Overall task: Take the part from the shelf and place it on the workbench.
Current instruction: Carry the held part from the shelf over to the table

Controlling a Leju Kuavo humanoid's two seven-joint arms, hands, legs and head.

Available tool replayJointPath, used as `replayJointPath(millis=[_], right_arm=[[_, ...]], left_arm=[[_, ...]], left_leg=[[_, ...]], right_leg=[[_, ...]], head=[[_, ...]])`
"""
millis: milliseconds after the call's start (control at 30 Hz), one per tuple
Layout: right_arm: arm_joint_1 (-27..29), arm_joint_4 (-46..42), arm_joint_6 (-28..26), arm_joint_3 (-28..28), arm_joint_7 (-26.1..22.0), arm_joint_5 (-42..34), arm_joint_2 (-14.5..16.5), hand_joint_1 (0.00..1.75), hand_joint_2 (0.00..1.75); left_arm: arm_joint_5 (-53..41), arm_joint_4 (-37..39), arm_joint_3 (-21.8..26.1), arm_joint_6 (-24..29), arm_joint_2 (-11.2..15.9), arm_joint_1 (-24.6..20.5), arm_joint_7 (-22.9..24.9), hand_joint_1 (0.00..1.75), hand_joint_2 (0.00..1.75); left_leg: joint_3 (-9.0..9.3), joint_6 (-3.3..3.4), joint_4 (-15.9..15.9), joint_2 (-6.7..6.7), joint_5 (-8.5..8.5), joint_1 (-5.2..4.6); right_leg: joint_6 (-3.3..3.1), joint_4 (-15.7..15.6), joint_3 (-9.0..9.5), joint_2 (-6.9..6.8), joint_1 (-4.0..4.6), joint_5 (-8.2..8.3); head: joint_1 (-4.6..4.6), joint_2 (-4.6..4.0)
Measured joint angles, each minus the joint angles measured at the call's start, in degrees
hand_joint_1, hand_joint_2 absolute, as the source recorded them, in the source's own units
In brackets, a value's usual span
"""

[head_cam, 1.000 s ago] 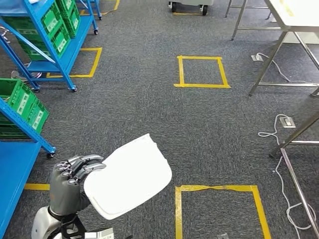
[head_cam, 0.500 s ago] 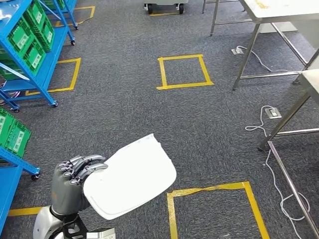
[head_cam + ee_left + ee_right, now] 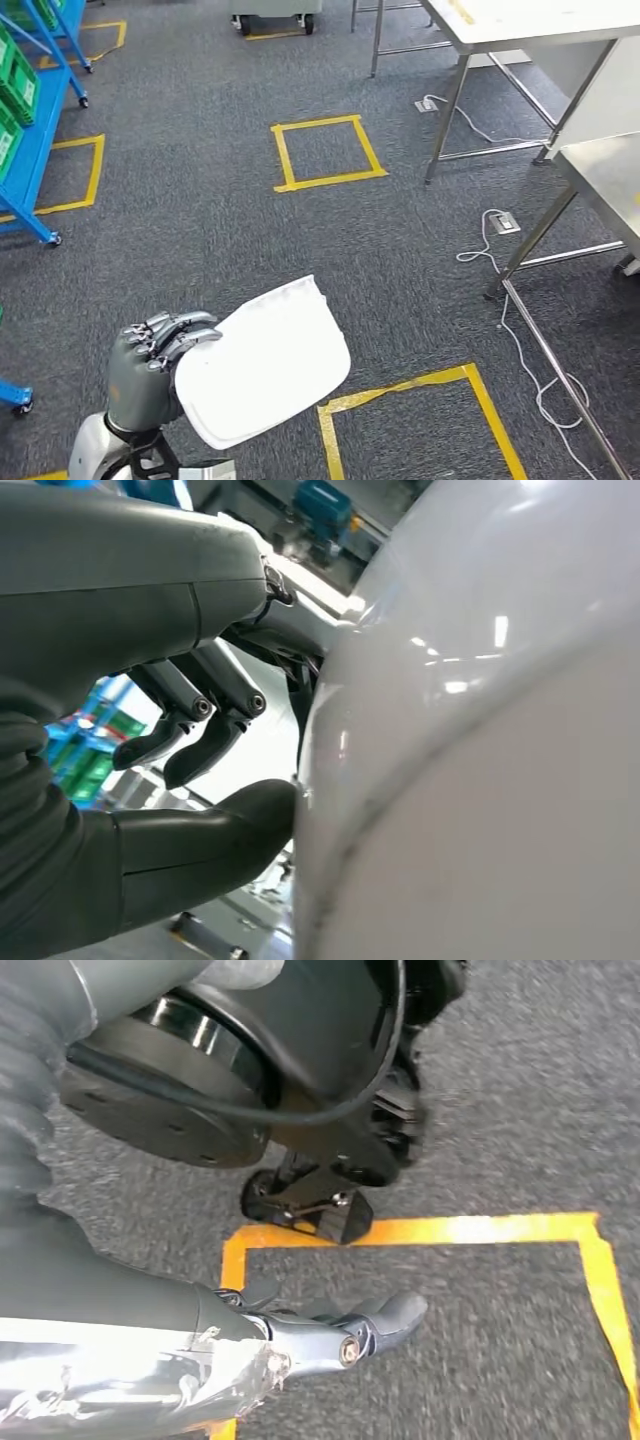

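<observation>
The left hand point(image 3: 147, 370) grips the flat, glossy white plastic part point(image 3: 264, 360) by one edge, carried above grey carpet point(image 3: 226, 230); the right hand point(image 3: 226, 1350) hangs with fingers extended, holding nothing; a steel-legged white workbench point(image 3: 528, 20) stands ahead to the right.

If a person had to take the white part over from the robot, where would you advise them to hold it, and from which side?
Probably the free rounded edge of the white part, reached from the robot's right. The left robot hand grips the opposite edge, fingers over the top and thumb below. The part sits nearly flat, so a pinch above and below that open edge should suit it.
</observation>
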Motion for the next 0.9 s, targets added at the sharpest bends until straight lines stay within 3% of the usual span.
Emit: replayJointPath(millis=[67,100,133,200,233,267,367,433,567,600,633,700,767,867,900], right_arm=[[0.13,0.0,-0.01,-0.01,0.1,0.06,0.01,0.0,1.75],[0.27,0.0,-0.01,-0.01,0.15,0.1,0.02,0.0,1.75],[0.38,0.0,-0.01,-0.02,0.18,0.15,0.02,0.0,1.75],[0.44,0.02,-0.01,-0.03,0.19,0.2,0.02,0.0,1.75],[0.36,0.04,-0.01,-0.04,0.19,0.22,0.03,0.0,1.75],[0.29,0.07,-0.01,-0.04,0.19,0.24,0.04,0.0,1.75],[0.2,0.09,-0.01,-0.07,0.19,0.34,0.04,0.0,1.75],[0.18,0.09,-0.01,-0.1,0.17,0.48,0.04,0.0,1.75],[0.06,0.09,-0.01,-0.15,0.22,0.66,0.04,0.0,1.75],[0.11,0.09,-0.01,-0.16,0.26,0.7,0.04,0.0,1.75],[0.14,0.09,-0.01,-0.17,0.28,0.75,0.04,0.0,1.75],[0.13,0.09,-0.01,-0.17,0.3,0.87,0.04,0.0,1.75],[0.01,0.09,-0.01,-0.17,0.27,0.99,0.04,0.0,1.75],[0.14,0.09,0.0,-0.17,0.26,1.17,0.04,0.0,1.75],[0.22,0.09,0.01,-0.17,0.25,1.23,0.04,0.0,1.75]], left_arm=[[-0.04,0.0,-0.21,0.0,0.02,0.01,0.04,1.75,1.75],[-0.04,0.0,-0.31,0.02,0.02,0.01,0.08,1.75,1.75],[-0.04,0.0,-0.39,0.04,0.02,0.02,0.12,1.75,1.75],[-0.03,0.01,-0.49,0.12,0.03,0.0,0.16,1.75,1.75],[-0.03,0.03,-0.51,0.16,0.04,-0.01,0.16,1.75,1.75],[-0.03,0.04,-0.54,0.2,0.05,-0.03,0.16,1.75,1.75],[-0.05,0.06,-0.64,0.25,0.1,-0.05,0.16,1.75,1.75],[-0.02,0.07,-0.72,0.27,0.16,-0.09,0.17,1.75,1.75],[-0.05,0.16,-0.92,0.28,0.33,0.0,0.18,1.75,1.75],[-0.07,0.19,-0.96,0.28,0.34,0.0,0.18,1.75,1.75],[-0.08,0.22,-1.0,0.28,0.35,-0.01,0.18,1.75,1.75],[-0.1,0.25,-1.17,0.28,0.35,-0.05,0.18,1.75,1.75],[-0.14,0.31,-1.43,0.25,0.34,-0.14,0.18,1.75,1.75],[-0.19,0.43,-1.88,0.21,0.34,-0.37,0.16,1.75,1.75],[-0.2,0.43,-1.99,0.21,0.33,-0.45,0.16,1.75,1.75]], left_leg=[[1.15,0.05,0.02,0.92,-1.07,-0.04],[1.87,0.02,0.02,1.31,-1.66,-0.04],[2.74,-0.05,0.03,1.71,-2.3,-0.03],[4.54,-0.34,0.06,2.56,-3.71,-0.11],[5.12,-0.55,0.09,2.94,-4.29,-0.23],[5.42,-0.83,0.06,3.25,-4.75,-0.36],[5.55,-1.62,0.48,3.43,-5.21,-0.4],[3.98,-2.12,3.78,2.4,-5.68,-0.19],[-5.15,-2.89,16.32,1.09,-9.99,0.16],[-6.41,-2.89,16.85,1.03,-9.71,0.18],[-6.62,-2.81,15.45,0.92,-8.04,0.2],[-4.82,-2.66,8.7,-0.17,-2.23,0.32],[-2.99,-2.37,2.75,-1.62,0.62,0.44],[-2.32,-1.66,1.13,-1.63,0.57,0.42],[-2.05,-1.31,0.95,-1.29,0.53,0.43]], right_leg=[[0.33,5.13,-3.95,-0.52,-0.05,-1.91],[0.41,4.95,-4.65,-0.64,-0.07,-1.59],[0.38,2.68,-4.33,-0.84,-0.09,-0.01],[0.15,-4.62,-2.31,-2.24,-0.03,5.36],[-0.2,-7.44,-1.52,-2.92,0.06,7.2],[-0.63,-9.01,-1.11,-3.3,0.18,8.39],[-1.81,-9.58,-0.67,-2.1,0.21,8.48],[-2.34,-9.82,0.1,-1.18,-0.05,8.13],[-2.91,-9.96,1.48,0.76,-0.16,6.87],[-2.89,-9.96,1.94,1.35,-0.16,6.52],[-2.85,-9.96,2.5,1.95,-0.17,6.16],[-2.58,-9.98,3.54,3.11,-0.25,5.46],[-2.09,-9.9,3.84,4.14,-0.23,4.85],[-1.18,-10.19,3.54,5.03,-0.34,4.2],[-0.84,-9.78,3.44,4.37,-0.33,3.8]], head=[[-0.02,0.0],[0.01,0.0],[0.02,0.0],[0.03,0.0],[-0.02,0.0],[-0.07,0.0],[-0.15,0.0],[-0.3,0.0],[-0.47,0.0],[-0.44,0.0],[-0.46,0.0],[-0.44,0.0],[-0.53,0.0],[-0.64,0.0],[-0.59,0.0]])
